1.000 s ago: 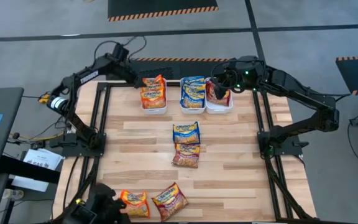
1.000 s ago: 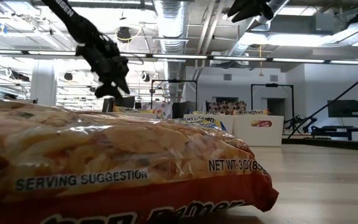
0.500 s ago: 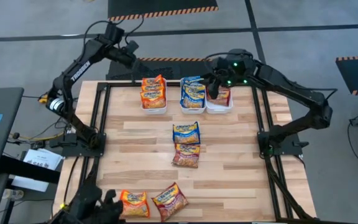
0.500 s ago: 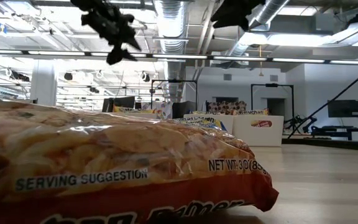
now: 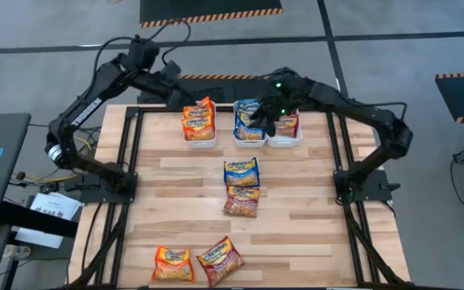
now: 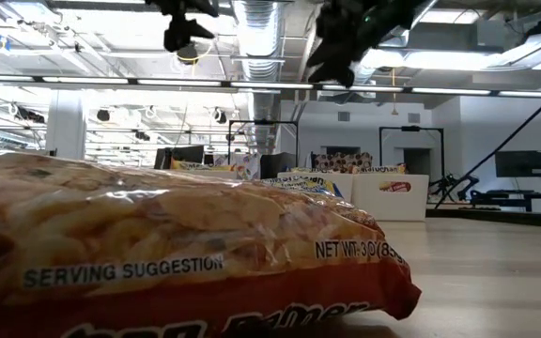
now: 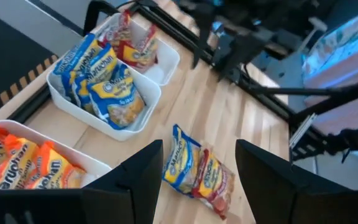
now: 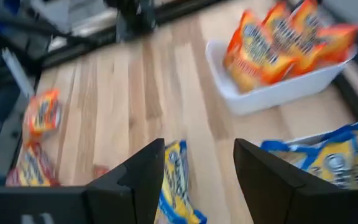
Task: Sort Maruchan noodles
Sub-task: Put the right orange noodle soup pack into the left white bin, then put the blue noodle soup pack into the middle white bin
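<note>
Both hands apart: right hand [image 5: 266,122] now nearer blue-packet bin [image 5: 249,138], left hand [image 5: 176,79] higher.

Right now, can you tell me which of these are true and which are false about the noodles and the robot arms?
1. Three white bins hold noodles. True.
2. The orange packets share a bin with the blue packets. False: orange fills the left bin, blue the middle one.
3. A blue packet and a red packet lie mid-table. True.
4. The right gripper holds a packet. False: it is open, holding nothing.
5. Two packets lie at the near edge. True.
6. The left gripper is shut. False: it is open.
</note>
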Controlling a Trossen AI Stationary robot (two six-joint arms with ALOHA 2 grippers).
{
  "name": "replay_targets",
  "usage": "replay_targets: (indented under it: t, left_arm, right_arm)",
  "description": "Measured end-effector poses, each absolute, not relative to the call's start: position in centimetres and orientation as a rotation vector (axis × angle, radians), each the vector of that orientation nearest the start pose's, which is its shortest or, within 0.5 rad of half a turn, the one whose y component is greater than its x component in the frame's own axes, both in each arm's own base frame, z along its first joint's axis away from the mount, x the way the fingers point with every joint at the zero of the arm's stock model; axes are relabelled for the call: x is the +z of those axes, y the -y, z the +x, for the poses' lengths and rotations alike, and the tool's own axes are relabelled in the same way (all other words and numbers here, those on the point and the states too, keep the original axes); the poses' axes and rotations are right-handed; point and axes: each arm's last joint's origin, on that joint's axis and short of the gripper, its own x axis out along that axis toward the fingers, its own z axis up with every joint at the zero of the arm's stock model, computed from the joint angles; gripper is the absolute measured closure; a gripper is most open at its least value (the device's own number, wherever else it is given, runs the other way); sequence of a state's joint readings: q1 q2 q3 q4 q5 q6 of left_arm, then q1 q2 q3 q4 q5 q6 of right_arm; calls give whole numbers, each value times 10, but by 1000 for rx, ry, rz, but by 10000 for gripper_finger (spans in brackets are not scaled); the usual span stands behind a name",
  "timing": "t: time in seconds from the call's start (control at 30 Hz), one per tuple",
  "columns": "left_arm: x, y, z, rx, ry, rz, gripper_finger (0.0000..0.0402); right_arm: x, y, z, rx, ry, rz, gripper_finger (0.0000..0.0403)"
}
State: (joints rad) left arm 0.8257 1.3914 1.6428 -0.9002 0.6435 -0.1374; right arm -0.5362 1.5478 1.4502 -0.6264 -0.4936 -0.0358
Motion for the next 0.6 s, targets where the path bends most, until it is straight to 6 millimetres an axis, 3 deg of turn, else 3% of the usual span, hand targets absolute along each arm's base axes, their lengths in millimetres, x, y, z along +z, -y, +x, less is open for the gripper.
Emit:
replay_targets:
  t: [0.3, 0.6]
  left_arm:
    - [430, -145, 203, 291, -577, -529, 214]
    - [429, -120, 218, 232, -614, -523, 214]
  right_arm:
    - [290, 149, 324, 134, -830, 333, 188]
    - [241, 141, 347, 290, -956, 319, 189]
